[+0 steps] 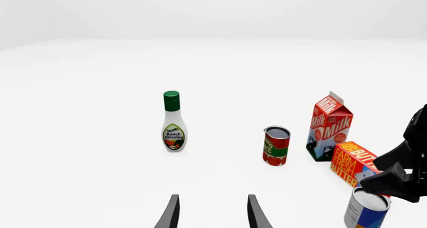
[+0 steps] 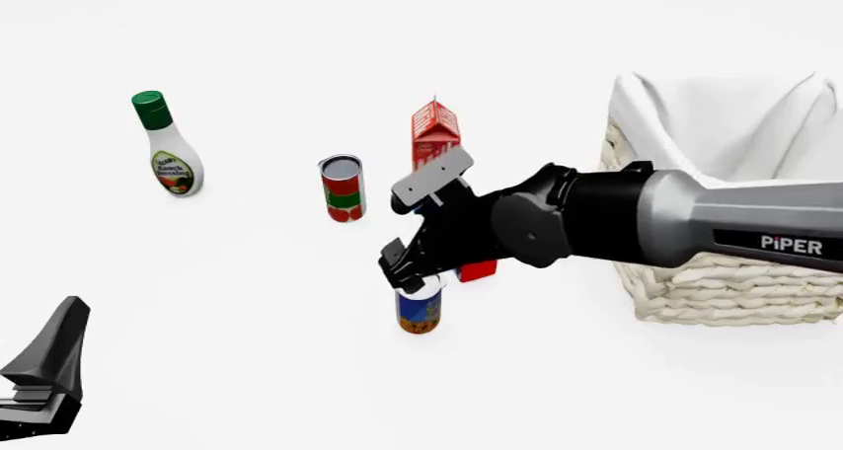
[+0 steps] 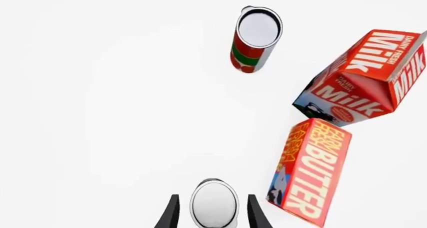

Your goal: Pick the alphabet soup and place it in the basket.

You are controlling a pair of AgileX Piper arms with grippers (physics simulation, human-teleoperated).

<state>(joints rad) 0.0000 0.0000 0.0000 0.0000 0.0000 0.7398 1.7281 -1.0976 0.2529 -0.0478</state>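
The alphabet soup [image 2: 419, 311] stands upright on the white table, a small can with a blue label, an orange-brown band and a silvery lid. My right gripper [image 2: 411, 278] is just above it, open. In the right wrist view the lid [image 3: 214, 204] sits between the two fingers [image 3: 172, 214] with a small gap on each side. The can also shows in the left wrist view [image 1: 366, 211]. The basket [image 2: 718, 277], cream wicker with white lining, stands to the right, partly hidden by my right arm. My left gripper [image 1: 212, 215] is open and empty at the near left [image 2: 46, 366].
A red butter box [image 3: 310, 170] lies just behind and right of the soup can. A milk carton [image 2: 435, 134] stands behind it. A red-and-green can [image 2: 343, 187] stands to the carton's left. A ranch dressing bottle [image 2: 169, 146] stands at the far left.
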